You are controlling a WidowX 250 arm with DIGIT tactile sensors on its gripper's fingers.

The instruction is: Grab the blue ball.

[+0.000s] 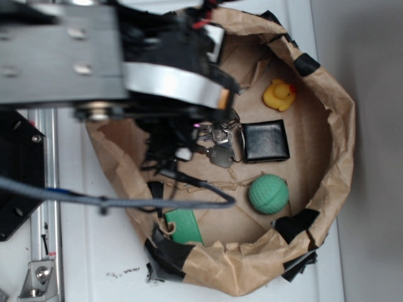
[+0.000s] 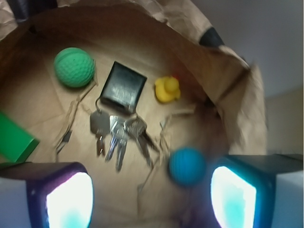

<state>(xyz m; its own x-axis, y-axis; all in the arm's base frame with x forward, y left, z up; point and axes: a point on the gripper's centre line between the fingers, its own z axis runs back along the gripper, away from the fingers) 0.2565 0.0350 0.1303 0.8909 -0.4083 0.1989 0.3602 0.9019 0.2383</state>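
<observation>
The tool (image 2: 152, 194) is hovering released above the paper bag (image 2: 237, 95), its fingers (image 2: 66, 197) flanking empty space. The blue ball (image 2: 187, 166) is lying on the bag floor beside the keys (image 2: 118, 133), near the right finger. Approach step in hand; the next move calls for centring over the ball, then descending.

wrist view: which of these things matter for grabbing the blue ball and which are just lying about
For the job:
blue ball, between the fingers, close to one
tool, open

Lying about:
green ball
black wallet
keys
yellow duck
green block
paper bag holding it all
</observation>
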